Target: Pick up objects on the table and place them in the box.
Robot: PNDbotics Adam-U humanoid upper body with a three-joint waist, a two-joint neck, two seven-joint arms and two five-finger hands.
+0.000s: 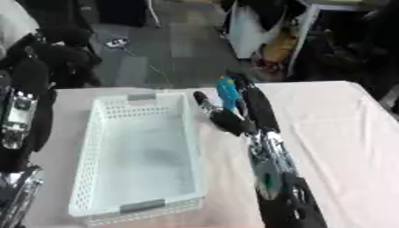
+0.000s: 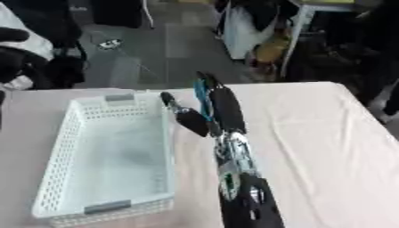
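- Blue, slim object [image 1: 227, 92] sits pinched in the right hand [image 1: 248, 107], between its fingers [image 1: 259, 104] and thumb, just right of the box's far corner.
- White plastic box [image 1: 87, 156], a perforated rectangular basket, lies left of the fingers on the pale cloth-covered tabletop [image 1: 343, 133].
- Black-and-silver right arm stretches forward from the lower edge.
- Left hand [image 1: 19, 116] hangs at the left edge; its fingers are unclear.

The basket [image 1: 137, 156] lies on the table [image 1: 335, 133], toward its left half. The right hand [image 1: 242, 109] reaches in from six o'clock just beside the basket's right wall, at three o'clock of it, with a small object [image 1: 227, 92] among its fingers, pointing toward twelve o'clock
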